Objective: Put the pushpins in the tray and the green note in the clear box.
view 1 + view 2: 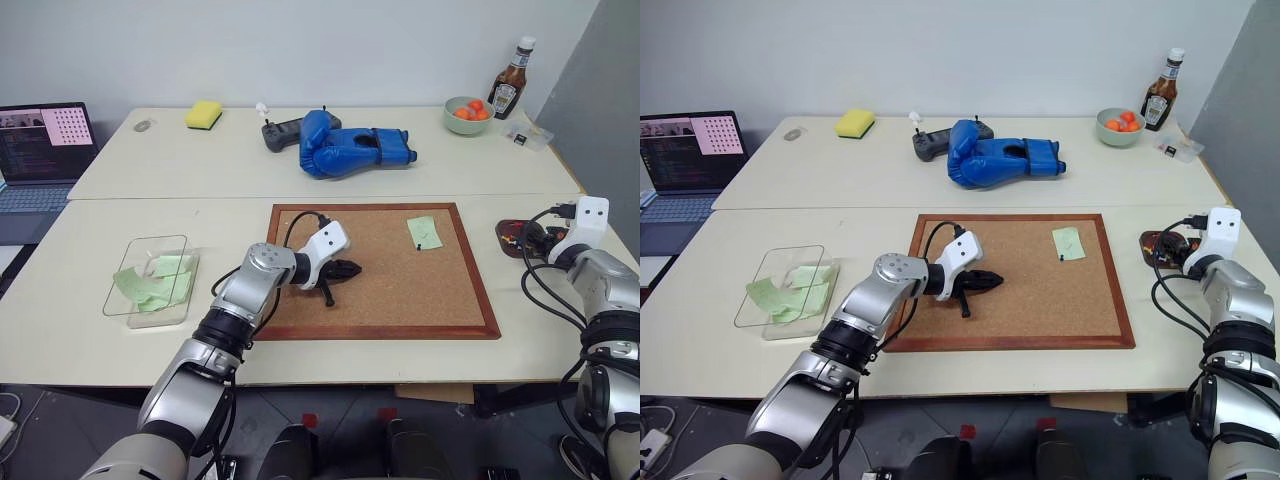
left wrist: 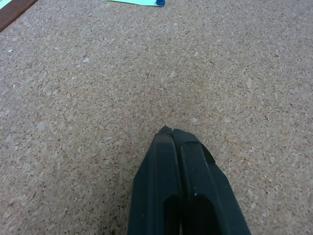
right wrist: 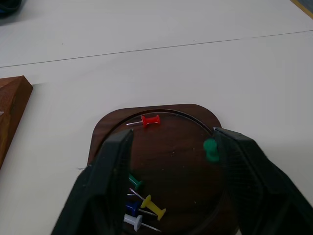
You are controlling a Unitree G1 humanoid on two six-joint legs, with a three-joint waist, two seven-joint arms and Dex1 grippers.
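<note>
You have the right end effector (image 3: 168, 147) spread wide over the tray (image 3: 110, 129) near the tabletop's right edge, pushpins (image 3: 150, 120) lying sideways inside, while the clenched left end effector (image 1: 345, 270) hovers over open corkboard (image 1: 385, 320), green note (image 1: 424, 232) flat near its far-right corner.

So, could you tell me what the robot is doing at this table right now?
It is about to pick a pushpin from the small brown tray. The right gripper hangs open over the tray, where several pins lie, a red one near the rim. The left gripper is shut and empty over the corkboard. The green note is on the board, a blue pin at its edge. The clear box holds crumpled green papers.
</note>
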